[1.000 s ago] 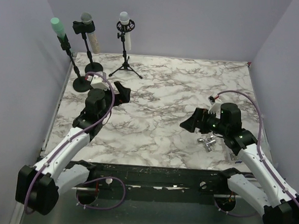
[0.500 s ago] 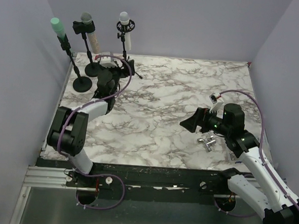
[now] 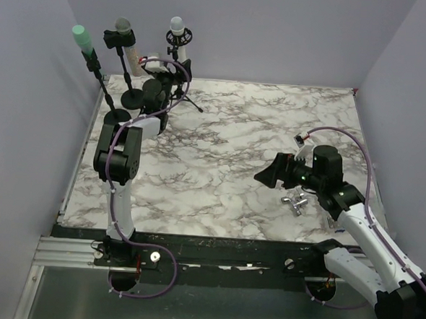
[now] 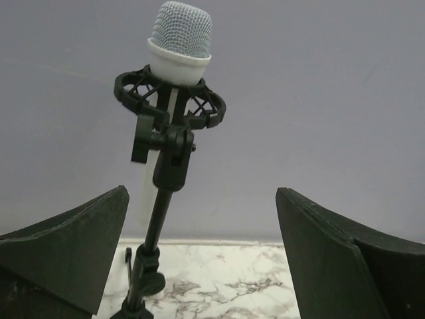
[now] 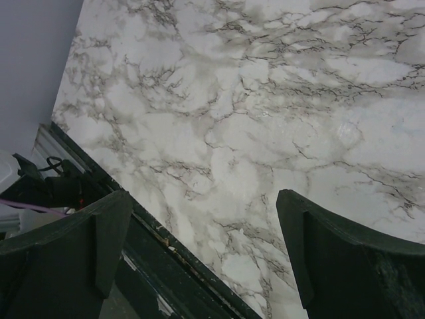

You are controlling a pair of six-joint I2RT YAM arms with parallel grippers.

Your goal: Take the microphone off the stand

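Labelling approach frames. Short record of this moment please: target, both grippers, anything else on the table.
target: white microphone, upright in shock mount on tripod stand
left gripper: open, facing the microphone, not touching it
right gripper: open over the table, holding nothing
others: green-headed microphone and grey microphone, each on its own stand, left of target
loose item: small metal part on the table, right side
status: microphone not yet removed

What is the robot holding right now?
Nothing. The left tool and the right tool are both open and empty. The white microphone sits in its stand, untouched.
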